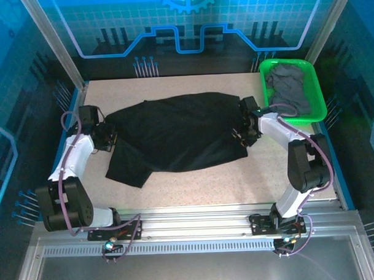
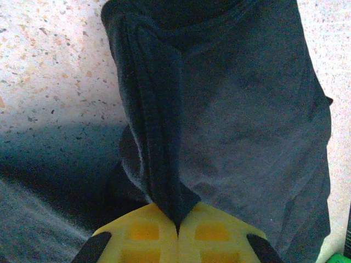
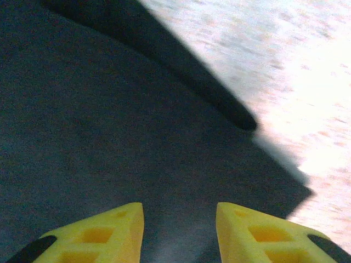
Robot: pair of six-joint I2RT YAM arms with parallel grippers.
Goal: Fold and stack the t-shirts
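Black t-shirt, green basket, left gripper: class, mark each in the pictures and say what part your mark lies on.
black t-shirt [image 1: 180,131]: top external view, middle of the spread body.
green basket [image 1: 264,88]: top external view, its left wall.
left gripper [image 2: 177,223]: left wrist view, where shut fingertips pinch the shirt.

I record my left arm [image 1: 70,159] stretched forward on its own side, the left gripper [image 2: 177,223] pinched tight on a fold of the black shirt [image 1: 174,134], and my right arm [image 1: 296,150] elbowed inward, the right gripper [image 3: 179,212] low, jaws parted, holding nothing.
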